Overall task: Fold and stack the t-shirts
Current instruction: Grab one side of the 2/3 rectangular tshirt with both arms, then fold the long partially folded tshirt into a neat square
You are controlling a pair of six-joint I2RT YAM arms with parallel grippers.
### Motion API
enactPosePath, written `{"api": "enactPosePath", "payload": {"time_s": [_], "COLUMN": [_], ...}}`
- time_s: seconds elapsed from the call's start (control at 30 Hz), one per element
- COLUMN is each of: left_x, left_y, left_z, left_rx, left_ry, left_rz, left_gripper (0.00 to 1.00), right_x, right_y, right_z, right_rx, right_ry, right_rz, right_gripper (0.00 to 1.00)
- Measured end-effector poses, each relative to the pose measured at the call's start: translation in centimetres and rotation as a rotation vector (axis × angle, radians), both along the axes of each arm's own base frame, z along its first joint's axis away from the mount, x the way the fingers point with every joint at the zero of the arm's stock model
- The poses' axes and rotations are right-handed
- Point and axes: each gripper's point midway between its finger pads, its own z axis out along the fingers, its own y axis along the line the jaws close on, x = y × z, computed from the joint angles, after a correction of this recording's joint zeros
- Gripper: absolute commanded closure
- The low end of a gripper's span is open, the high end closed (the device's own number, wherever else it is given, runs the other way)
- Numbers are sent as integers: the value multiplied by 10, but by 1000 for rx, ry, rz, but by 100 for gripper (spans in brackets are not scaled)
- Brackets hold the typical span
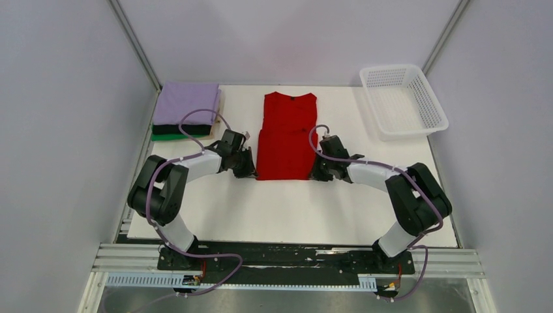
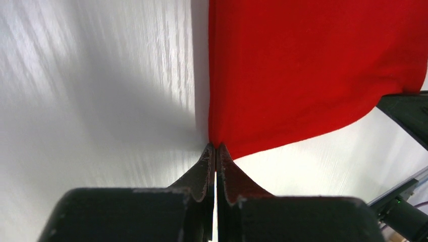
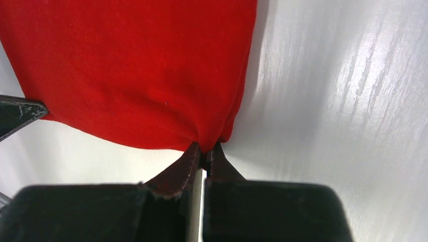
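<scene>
A plain red t-shirt (image 1: 285,134) lies on the white table as a long narrow strip, collar at the far end. My left gripper (image 1: 250,171) is shut on its near left corner; in the left wrist view the red t-shirt (image 2: 308,65) ends at that gripper (image 2: 215,147). My right gripper (image 1: 317,171) is shut on the near right corner; in the right wrist view the red t-shirt (image 3: 136,65) bunches between that gripper's tips (image 3: 205,148). A folded stack sits at the far left: lavender tee (image 1: 189,103) on top, black tee (image 1: 182,129) under it, green tee (image 1: 171,137) at the bottom.
A white plastic mesh basket (image 1: 403,99) stands at the far right of the table (image 1: 293,208). Grey walls close in both sides. The other gripper's dark fingertip shows at the edge of each wrist view.
</scene>
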Motion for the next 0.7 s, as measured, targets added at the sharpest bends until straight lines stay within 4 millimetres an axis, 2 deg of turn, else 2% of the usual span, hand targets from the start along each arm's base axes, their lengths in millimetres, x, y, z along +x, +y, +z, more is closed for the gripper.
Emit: {"api": "enactPosePath", "payload": {"time_s": [0.1,0.23,0.33,0.53,0.7], "left_x": [-15,-46,-68,-112,-142], "left_y": [5,13,22,44,52], "left_z": [3,20,45,100,139], "left_rx": [15,26,11,-33,-123], "left_ry": [8,5,-30,-114,-193], "left_rz": [-4,-18,-20,6,6], "left_gripper": [100,100,100,100,100], "right_x": [-9,-53,-86,-147,-176], "right_y": [3,10,18,41,47], "right_z": [1,11,31,89,126], "right_rx": [-5,29,95,321,459], "right_ry": [-9,32,56,100,124], "right_rz": [40,146,231,414,520], "right_gripper": [100,100,100,100,100]}}
